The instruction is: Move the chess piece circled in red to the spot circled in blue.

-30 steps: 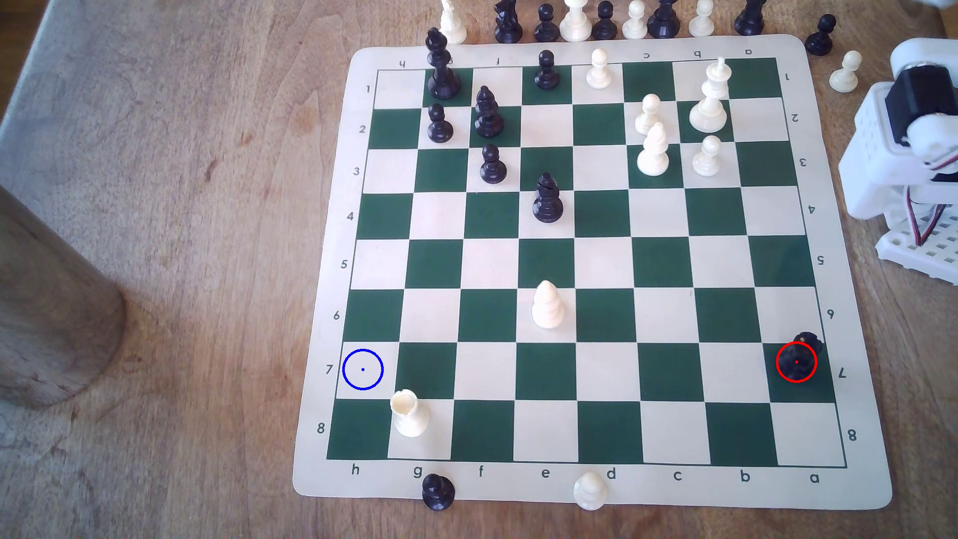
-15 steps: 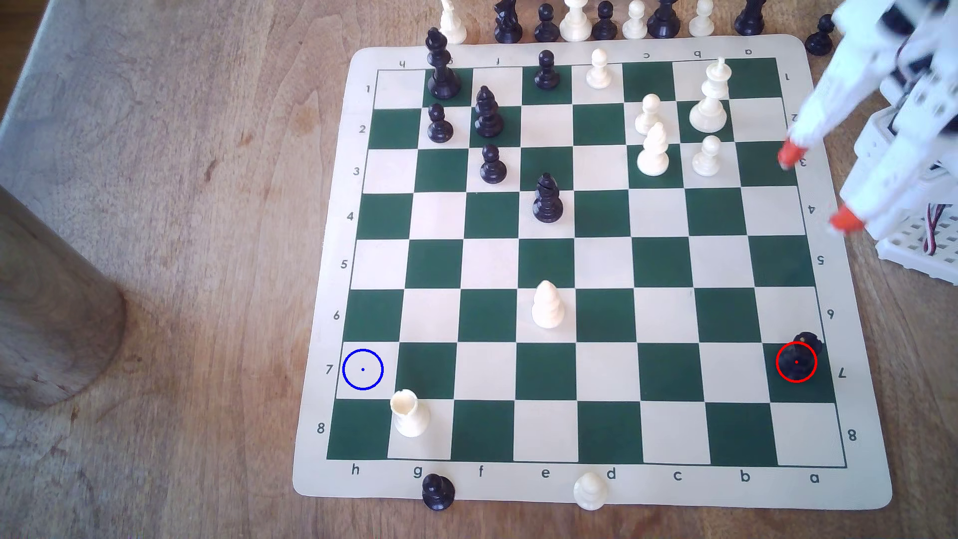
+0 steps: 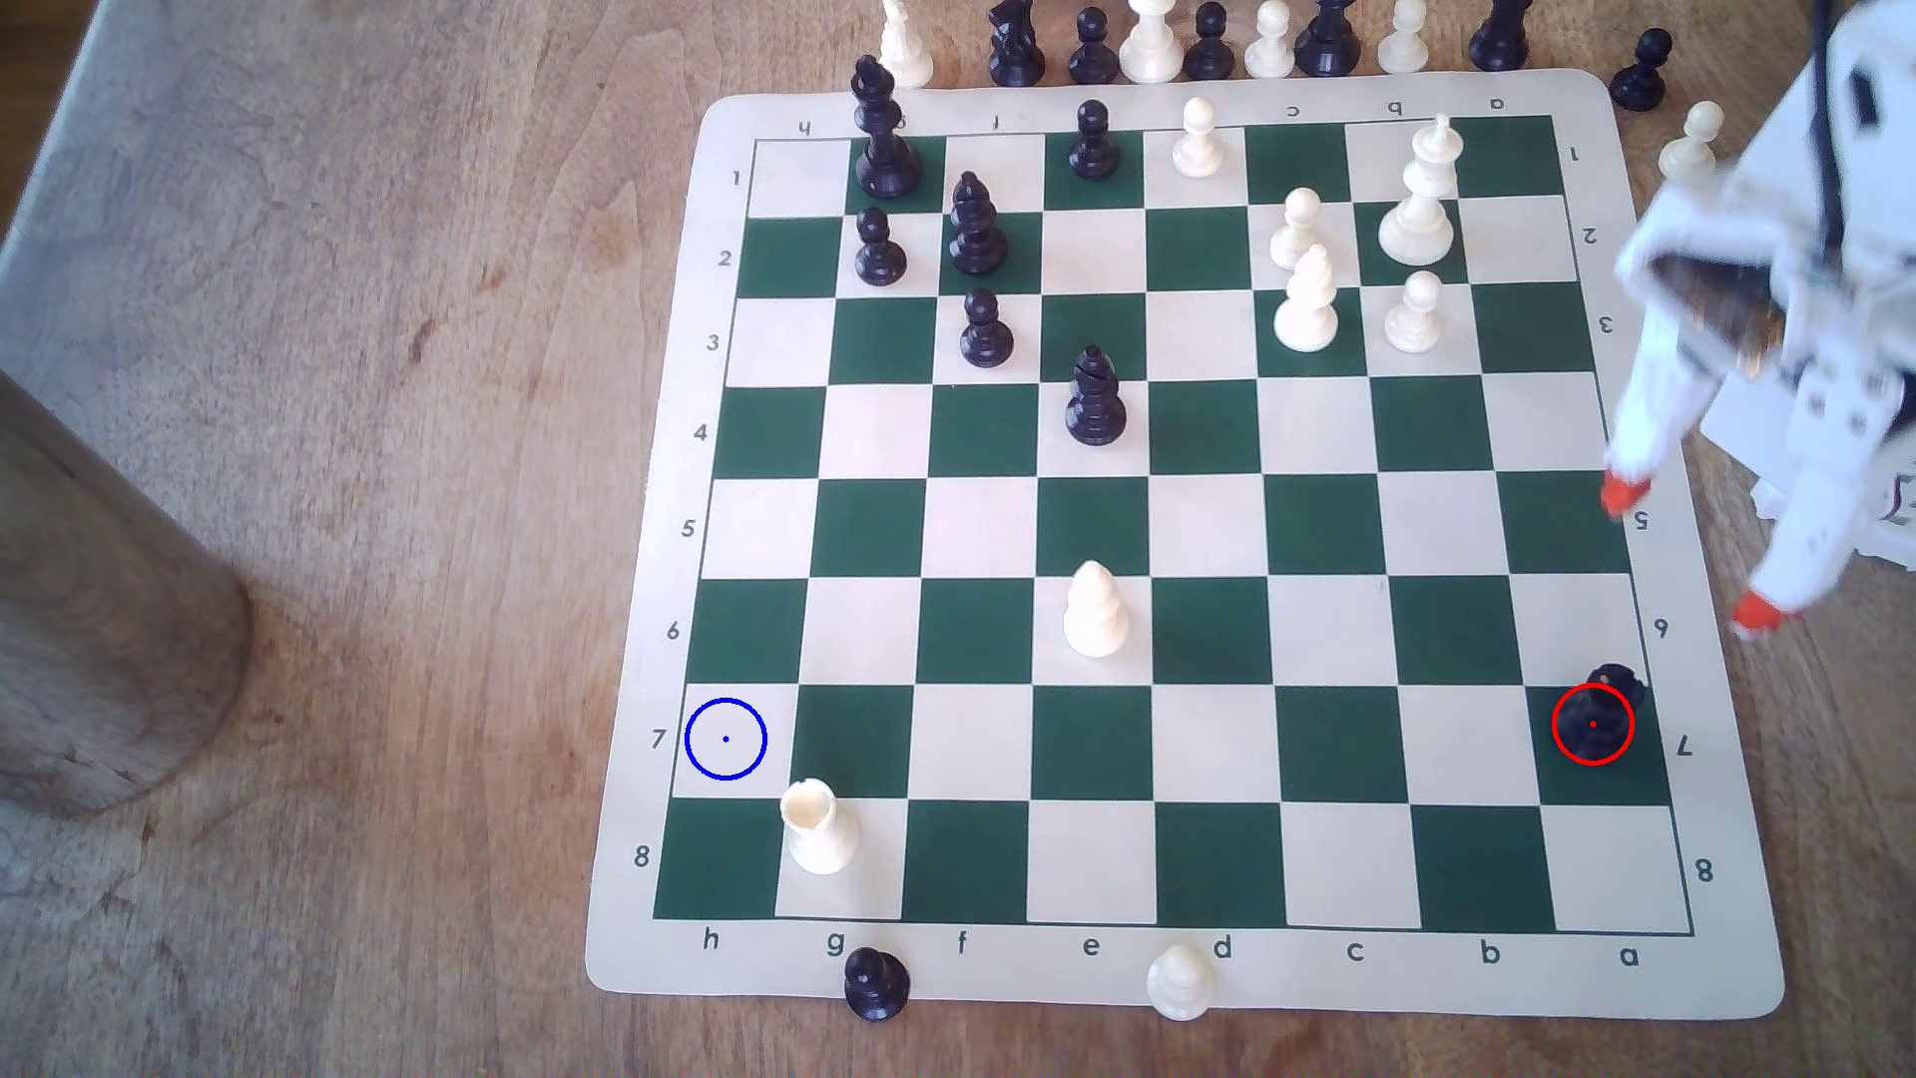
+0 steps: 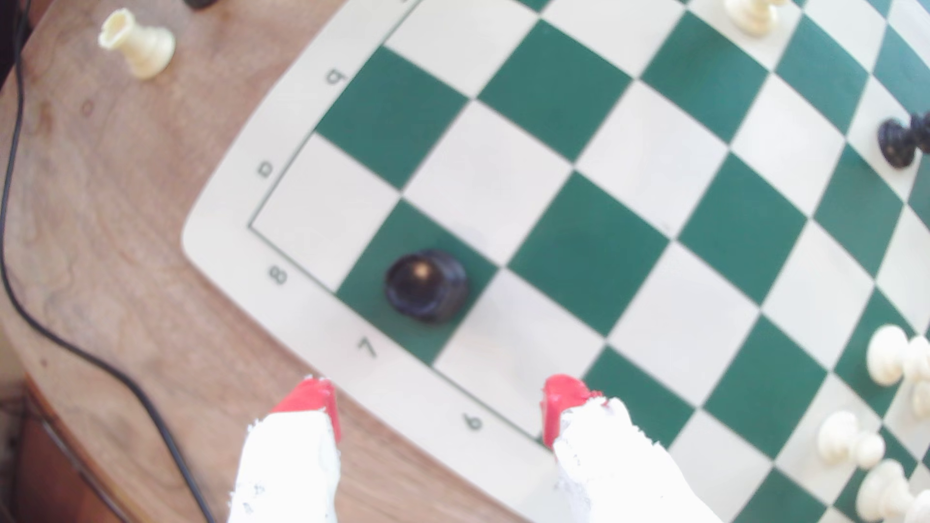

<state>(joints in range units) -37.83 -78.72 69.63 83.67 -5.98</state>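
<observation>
Black rook (image 3: 1597, 715) is sitting on its red-ringed green square at the board's edge on the exterior view's right. I am reaching; my tool (image 3: 1688, 555) is hanging wide open, empty, near it. Next I am judging a descent astride it, then carrying to the blue-ringed square (image 3: 726, 738).

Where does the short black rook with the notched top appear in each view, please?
Exterior view: short black rook inside the red ring, on the green square by the printed 7 at the exterior view's right edge.
Wrist view: short black rook ahead of the open red-tipped jaws.
Shared landmark: that printed 7.
</observation>
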